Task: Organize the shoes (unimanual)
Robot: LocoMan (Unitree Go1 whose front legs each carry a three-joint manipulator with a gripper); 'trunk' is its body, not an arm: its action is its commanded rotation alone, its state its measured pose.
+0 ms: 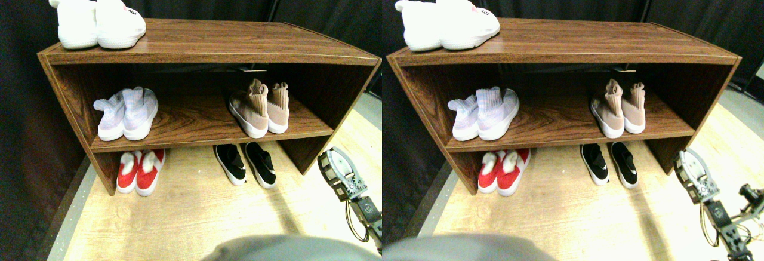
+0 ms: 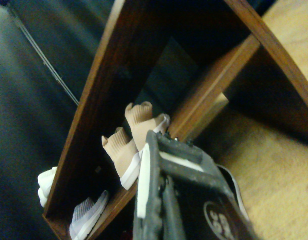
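Standing against a dark curtain, a brown wood-grain shoe rack (image 1: 203, 40) with a flat top and one middle shelf holds four pairs of shoes, and a fifth pair sits on its top. On the middle shelf, toward the right, the tan high-collar knit sock sneakers with white soles (image 1: 261, 108) stand side by side, heels outward, touching each other. Directly below them, on the pale wooden floor (image 1: 197, 213) under the shelf, the low black slip-ons with white marks (image 1: 246, 163) lie next to each other with a small gap between them. At the shelf's left end sit pale lilac-white knit sock sneakers (image 1: 126, 113), and under those on the floor are red slippers with white fluffy trim (image 1: 141, 170). White plush bunny slippers (image 1: 98, 21) rest on the top's left corner.

The right gripper (image 1: 339, 171), a grey two-jaw tool on a wired arm, hangs above the floor just off the rack's right side panel, apart from every shoe. Whether its jaws are apart or together cannot be told: the wrist view shows only the dark jaw frame in front of the tan pair.
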